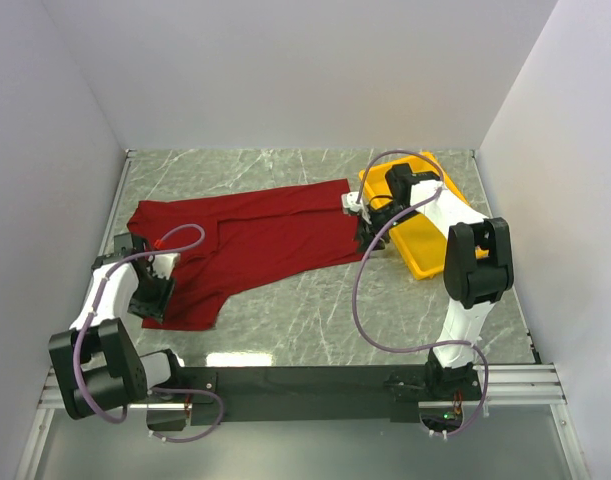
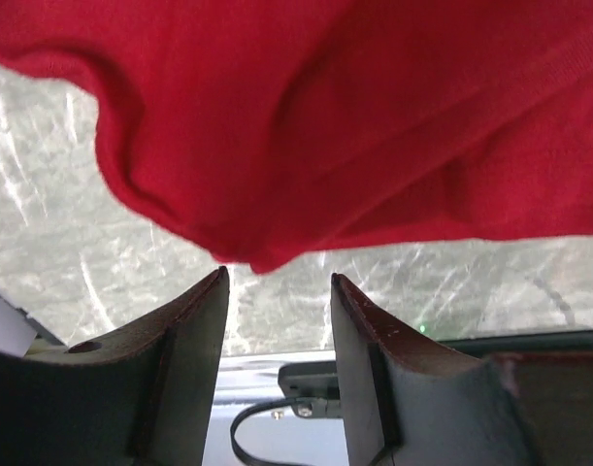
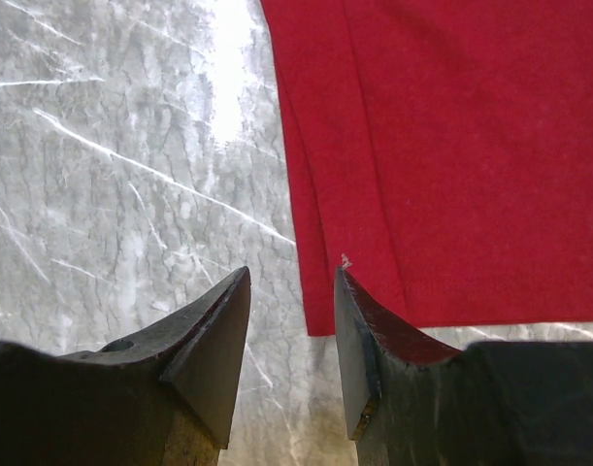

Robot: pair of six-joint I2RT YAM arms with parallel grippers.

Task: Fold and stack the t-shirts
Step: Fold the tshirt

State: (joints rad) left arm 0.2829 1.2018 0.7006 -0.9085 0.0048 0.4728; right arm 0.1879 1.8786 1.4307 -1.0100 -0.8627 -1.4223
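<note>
1. Garment, count one: a plain dark red short-sleeved cloth t-shirt (image 1: pixel 265 235) lies partly folded, its far long side turned inward, across the left and middle of the grey marble-patterned worktop (image 1: pixel 385 310). It is creased along its near left edge.
2. Container, count one: a yellow rectangular plastic tray (image 1: pixel 425 252) sits at the right of the worktop, near the t-shirt's right end.
3. Left tool (image 1: pixel 150 295), one of two: it is low over the t-shirt's near left corner. In the wrist view its two fingers (image 2: pixel 194 320) stand apart. A rolled fold of red cloth lies just beyond the tips, and none is between them.
4. Right tool (image 1: pixel 370 228): it is at the t-shirt's right edge, beside the tray. Its fingers (image 3: pixel 369 320) stand apart, with bare worktop in the gap. The cloth's corner lies beside one fingertip.
</note>
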